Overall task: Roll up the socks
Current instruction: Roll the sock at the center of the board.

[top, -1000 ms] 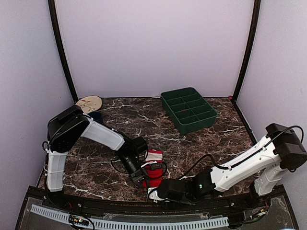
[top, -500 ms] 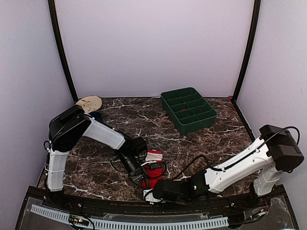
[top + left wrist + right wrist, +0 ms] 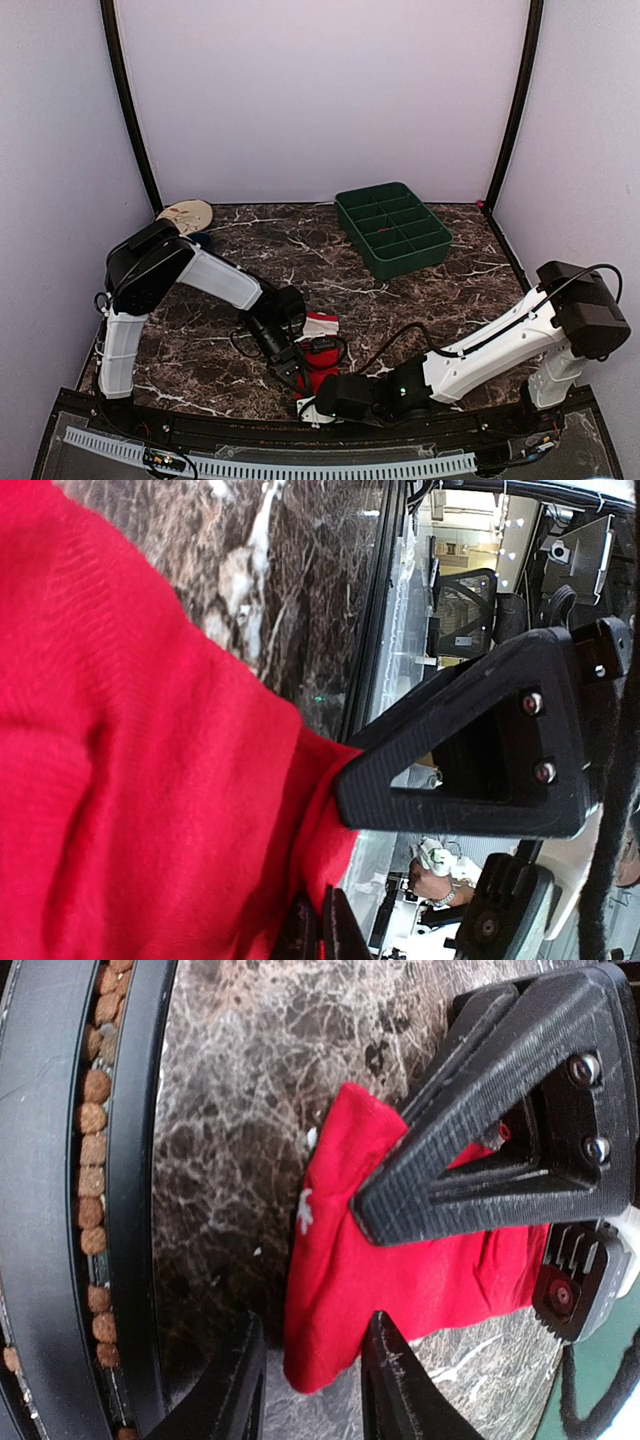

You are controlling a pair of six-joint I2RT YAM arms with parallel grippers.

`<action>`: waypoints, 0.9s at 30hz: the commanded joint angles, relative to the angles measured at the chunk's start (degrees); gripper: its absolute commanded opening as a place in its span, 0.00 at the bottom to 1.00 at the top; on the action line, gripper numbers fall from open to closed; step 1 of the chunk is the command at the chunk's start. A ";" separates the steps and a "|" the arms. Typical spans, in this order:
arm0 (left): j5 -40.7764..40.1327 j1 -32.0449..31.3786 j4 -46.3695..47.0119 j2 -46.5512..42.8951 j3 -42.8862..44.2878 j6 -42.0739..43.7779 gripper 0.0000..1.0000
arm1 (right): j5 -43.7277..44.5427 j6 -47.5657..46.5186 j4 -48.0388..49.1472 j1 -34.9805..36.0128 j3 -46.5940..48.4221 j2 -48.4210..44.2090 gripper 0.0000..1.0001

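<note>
Socks [image 3: 325, 372] lie on dark marbled table [image 3: 300, 250] between lilac walls [image 3: 320, 90].

Overhead overview, both wrist close-ups on socks [image 3: 400, 1260]

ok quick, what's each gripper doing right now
Left gripper: closed on the red fabric sock.
Right gripper: open, fingertips either side of that sock's end, not clamped.
</note>
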 commanded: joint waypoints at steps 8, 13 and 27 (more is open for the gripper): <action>-3.46 1.25 -0.28 4.09 -1.36 1.29 0.01 | -1.86 -0.90 -1.12 -1.07 2.29 4.37 0.25; -2.72 1.34 -0.34 4.53 -1.48 1.18 0.01 | -1.88 -0.77 -1.17 -1.33 1.64 4.53 0.21; -1.83 1.86 -0.50 4.94 -1.85 1.48 0.00 | 0.28 0.82 -0.79 -2.74 -1.17 3.87 0.24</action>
